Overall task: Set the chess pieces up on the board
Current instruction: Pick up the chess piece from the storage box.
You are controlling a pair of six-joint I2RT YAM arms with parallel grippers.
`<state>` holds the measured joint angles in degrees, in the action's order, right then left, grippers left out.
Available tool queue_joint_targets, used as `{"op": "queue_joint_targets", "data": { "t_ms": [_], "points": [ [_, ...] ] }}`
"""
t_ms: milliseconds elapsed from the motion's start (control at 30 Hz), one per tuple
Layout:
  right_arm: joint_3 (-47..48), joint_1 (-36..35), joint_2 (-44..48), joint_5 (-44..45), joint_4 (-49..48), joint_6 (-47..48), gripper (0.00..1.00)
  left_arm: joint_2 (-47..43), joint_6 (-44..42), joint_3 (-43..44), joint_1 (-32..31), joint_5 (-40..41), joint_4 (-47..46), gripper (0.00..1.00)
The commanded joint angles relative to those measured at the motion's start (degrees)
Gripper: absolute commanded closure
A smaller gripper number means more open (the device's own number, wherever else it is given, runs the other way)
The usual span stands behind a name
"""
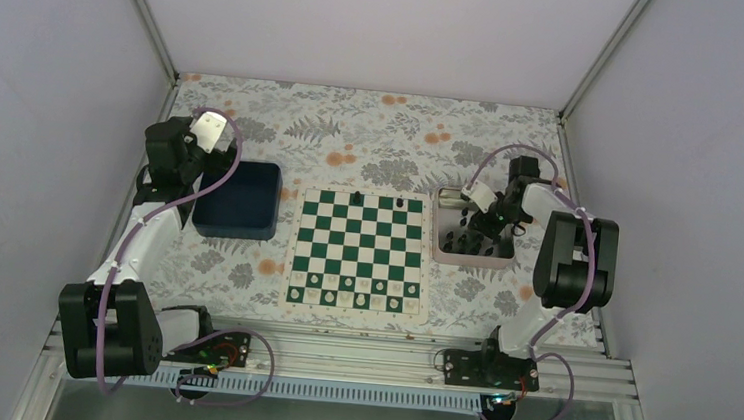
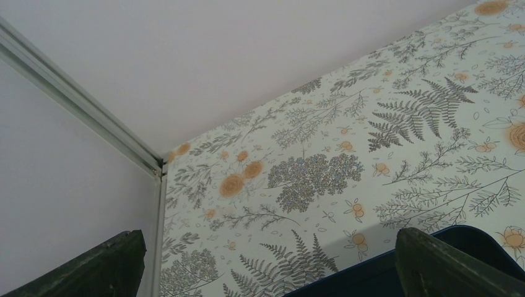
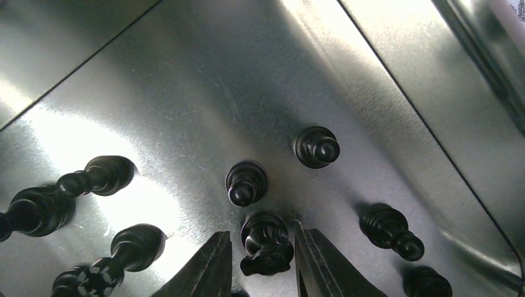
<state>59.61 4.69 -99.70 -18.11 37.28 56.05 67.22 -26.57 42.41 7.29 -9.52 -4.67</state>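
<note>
My right gripper (image 3: 263,263) is low inside the silver tray (image 3: 186,93). Its jaws stand open on either side of a black knight (image 3: 266,242), with a small gap on each side. Several more black chess pieces stand around it, such as pawns (image 3: 246,183) (image 3: 316,146). In the top view the right gripper (image 1: 476,233) is over the tray (image 1: 469,262). The green and white board (image 1: 358,252) has two black pieces (image 1: 357,199) (image 1: 400,202) on its far row. My left gripper (image 2: 266,266) is open and empty.
White pieces (image 1: 354,291) fill the board's two near rows. A dark blue bin (image 1: 238,200) sits left of the board, under my left gripper (image 1: 184,150); its rim also shows in the left wrist view (image 2: 371,272). Enclosure walls surround the floral table.
</note>
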Motion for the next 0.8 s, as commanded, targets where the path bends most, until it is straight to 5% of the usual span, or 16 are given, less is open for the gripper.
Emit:
{"op": "queue_joint_targets", "data": {
  "t_ms": [0,533,767],
  "points": [
    [0.4,0.6,-0.4,-0.7,-0.8,-0.1,0.73,0.6,-0.5,-0.1,0.2,-0.8,-1.5,0.00],
    [3.4,0.7,-0.8,-0.9,0.2,-1.2,0.92,0.3,-0.5,-0.6,0.2,-0.7,-1.7,0.00],
    [7.2,0.6,2.0,-1.7,5.2,-0.7,0.94,0.2,-0.5,-0.7,0.2,-0.7,-1.7,0.00]
  ]
}}
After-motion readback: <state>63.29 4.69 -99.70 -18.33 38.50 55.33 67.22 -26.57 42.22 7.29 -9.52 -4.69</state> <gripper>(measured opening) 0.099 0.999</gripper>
